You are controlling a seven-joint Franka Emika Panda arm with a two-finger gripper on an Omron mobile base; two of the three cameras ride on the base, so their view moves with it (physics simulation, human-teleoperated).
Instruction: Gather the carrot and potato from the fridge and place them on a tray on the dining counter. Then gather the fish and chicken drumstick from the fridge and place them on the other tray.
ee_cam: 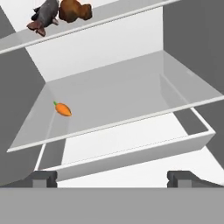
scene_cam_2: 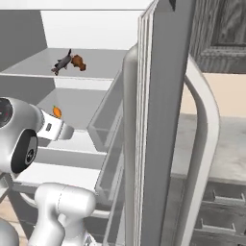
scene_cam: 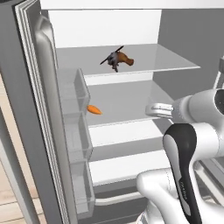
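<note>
The fridge stands open and the arm is reaching in, so this looks like the very first step: going after the carrot. It lies on the middle shelf, near that shelf's left edge, close to the door bins. Up on the top shelf sit the fish and the drumstick, touching or nearly so, waiting for the second tray run. No potato can be made out from here.

The tool hangs at the front of the middle shelf, fingers spread wide with nothing between them, well apart from the carrot and off to its right. In the hand view the two tips frame the lower shelf lip, with the carrot up and to the left.

Next move, by the look of it: swing left and push deeper along the shelf, settle over the carrot, then pinch it across its narrow body. It is small and tapered, so a sloppy close could roll it away.
</note>
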